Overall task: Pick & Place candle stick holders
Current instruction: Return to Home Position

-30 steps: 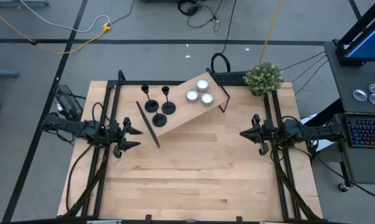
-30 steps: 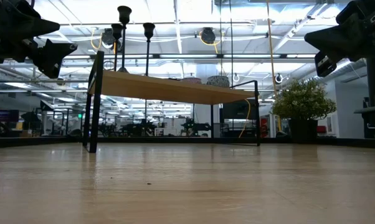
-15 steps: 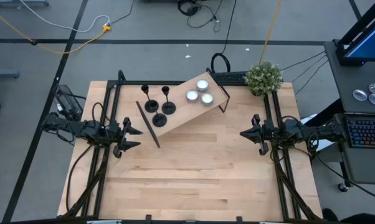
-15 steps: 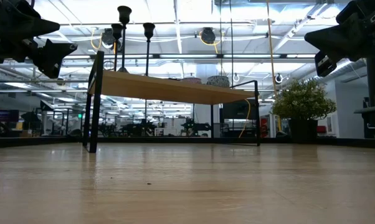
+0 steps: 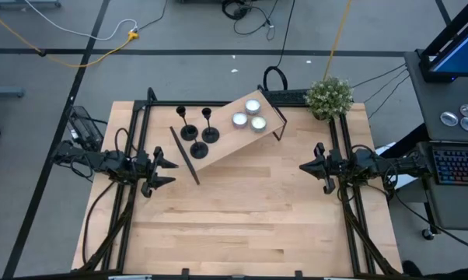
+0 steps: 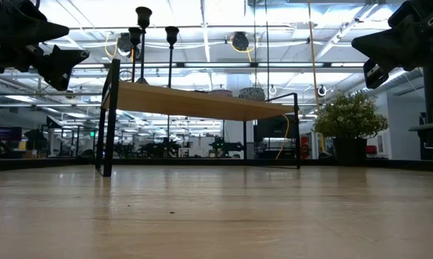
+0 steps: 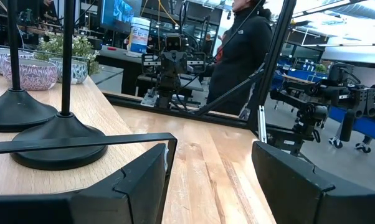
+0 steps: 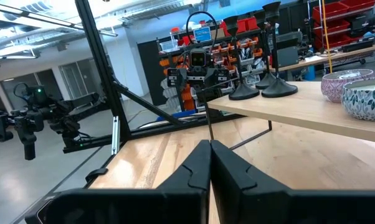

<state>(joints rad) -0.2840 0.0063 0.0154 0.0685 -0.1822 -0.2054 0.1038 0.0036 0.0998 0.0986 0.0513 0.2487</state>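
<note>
We find no change over the last second: both arms stand exactly as they did, drawn back to the side edges of the counter (image 5: 249, 218). We read this as the return to rest being finished, or all but.

The three candle stick holders (image 5: 199, 150) stand upright and close together on the left end of the shelf (image 5: 230, 137). None is left on the counter, so we judge the placing done.

The left claw (image 5: 167, 172) hangs at the left edge, just near of the shelf's left end, its fingers spread wide and holding nothing. The right claw (image 5: 302, 166) hangs at the right edge, fingers pressed together, empty.

Three tealight candles (image 5: 252, 106) occupy the shelf's right end, apart from the holders. A potted plant (image 5: 330, 95) sits at the far right corner. A person (image 7: 243, 50) stands beyond the counter. We see no obstruction between either claw and the shelf.
</note>
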